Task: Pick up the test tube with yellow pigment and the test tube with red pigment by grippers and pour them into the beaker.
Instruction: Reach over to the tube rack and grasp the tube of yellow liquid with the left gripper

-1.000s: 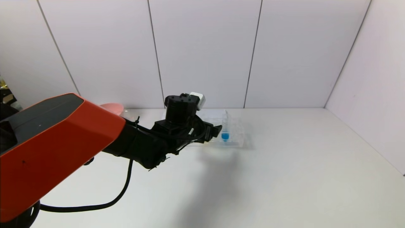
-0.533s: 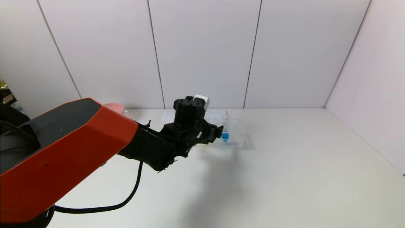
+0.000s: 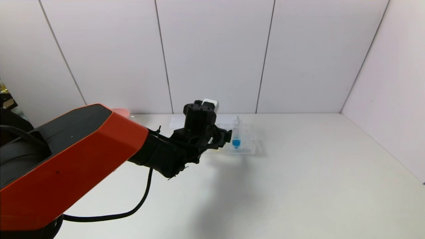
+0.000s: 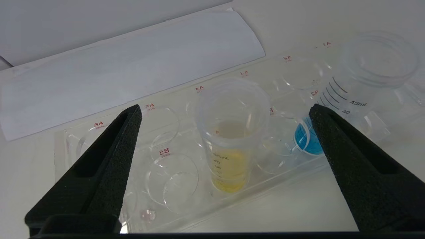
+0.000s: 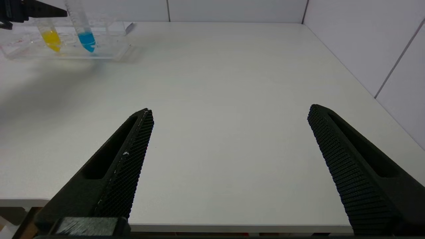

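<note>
The left end effector [image 4: 225,113] was held spread wide over the rack [image 4: 99,156], the yellow tube [image 4: 230,139] standing upright between its fingers, ungrasped. The blue tube [image 4: 362,96] stood beside. The right end effector [image 5: 229,113] was parked released above the table [image 5: 215,83].

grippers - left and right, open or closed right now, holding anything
Left gripper: open, holding nothing, fingers on either side of the test tube with yellow pigment in the rack.
Right gripper: open, holding nothing, above the table's near edge.
</note>
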### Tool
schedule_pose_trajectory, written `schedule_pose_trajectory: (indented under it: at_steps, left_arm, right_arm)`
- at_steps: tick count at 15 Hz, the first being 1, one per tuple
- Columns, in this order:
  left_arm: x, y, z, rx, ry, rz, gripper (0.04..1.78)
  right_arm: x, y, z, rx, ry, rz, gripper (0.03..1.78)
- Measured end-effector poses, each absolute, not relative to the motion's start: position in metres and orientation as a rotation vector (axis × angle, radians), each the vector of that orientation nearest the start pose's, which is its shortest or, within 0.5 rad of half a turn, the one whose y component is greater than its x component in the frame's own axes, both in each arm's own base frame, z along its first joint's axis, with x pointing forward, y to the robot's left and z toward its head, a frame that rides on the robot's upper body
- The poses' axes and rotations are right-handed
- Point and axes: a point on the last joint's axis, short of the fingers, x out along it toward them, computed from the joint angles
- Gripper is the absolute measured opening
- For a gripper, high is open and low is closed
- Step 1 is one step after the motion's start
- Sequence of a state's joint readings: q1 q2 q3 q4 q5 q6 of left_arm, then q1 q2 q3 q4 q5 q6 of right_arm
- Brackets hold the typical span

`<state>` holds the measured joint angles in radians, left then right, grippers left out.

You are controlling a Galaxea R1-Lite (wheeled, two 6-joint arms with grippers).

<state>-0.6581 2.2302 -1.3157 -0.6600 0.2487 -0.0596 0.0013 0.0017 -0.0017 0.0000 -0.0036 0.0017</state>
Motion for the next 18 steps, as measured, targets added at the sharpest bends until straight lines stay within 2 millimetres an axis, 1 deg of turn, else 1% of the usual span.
schedule_pose_trajectory:
  at_steps: [5,10,12,18]
  left_arm:
    - [0.3572,-0.2687,0.1227,0.053,0.228,-0.398,1.76]
    - [0.3571,-0.2687,0.1222,0.033,0.197,-0.398,1.76]
    - [0.3567,-0.2676,0.1208,0.022,0.171,-0.398,1.76]
    - [0.3583,-0.2679,0.1130,0.034,0.182,-0.365,1.76]
  right_arm:
    - [-0.0228,-0.0001,0.0760,0.002,0.000,-0.002,1.70]
    - [-0.0228,-0.0001,0.0760,0.001,0.000,-0.002,1.70]
    - [-0.0228,-0.0001,0.0760,0.002,0.000,-0.002,1.70]
    - [-0.0228,-0.0001,0.0760,0.002,0.000,-0.002,1.70]
